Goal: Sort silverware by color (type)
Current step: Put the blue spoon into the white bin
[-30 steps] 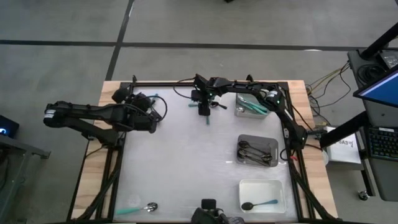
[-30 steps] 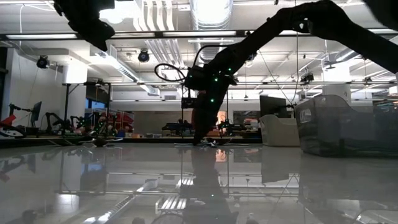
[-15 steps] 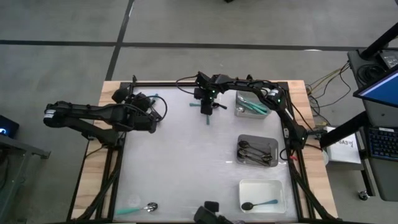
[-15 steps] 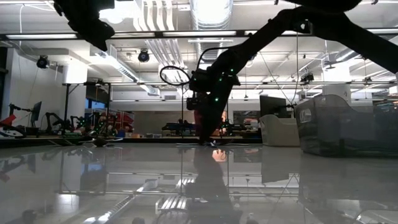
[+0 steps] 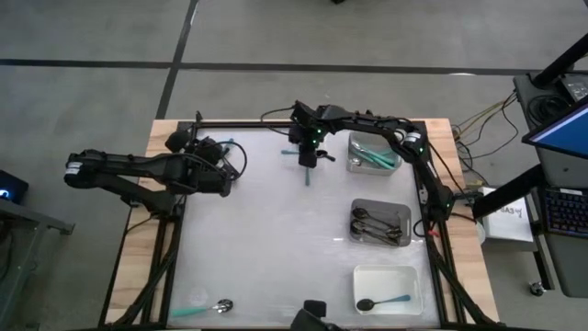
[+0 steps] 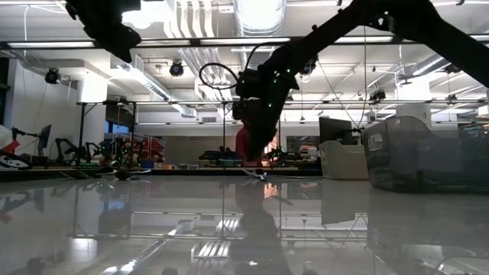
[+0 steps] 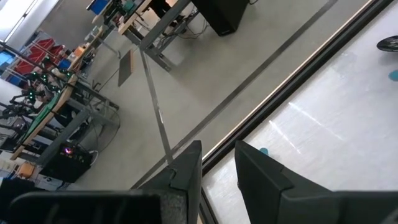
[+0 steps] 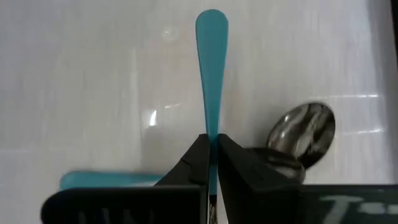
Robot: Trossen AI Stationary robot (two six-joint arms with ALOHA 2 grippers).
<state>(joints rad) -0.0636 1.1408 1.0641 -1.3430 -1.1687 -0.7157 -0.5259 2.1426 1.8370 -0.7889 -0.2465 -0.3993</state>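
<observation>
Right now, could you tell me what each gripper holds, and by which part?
The right gripper pinches a teal-handled spoon by its handle; the left gripper holds nothing.

A robotics lab: exposed ceiling ducts, concrete floor, rows of equipment-laden workbenches, and other robot arms beyond.

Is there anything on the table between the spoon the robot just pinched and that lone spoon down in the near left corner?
Nothing: the high view shows bare white tabletop between the teal-handled spoon in the right gripper and the corner spoon.
</observation>
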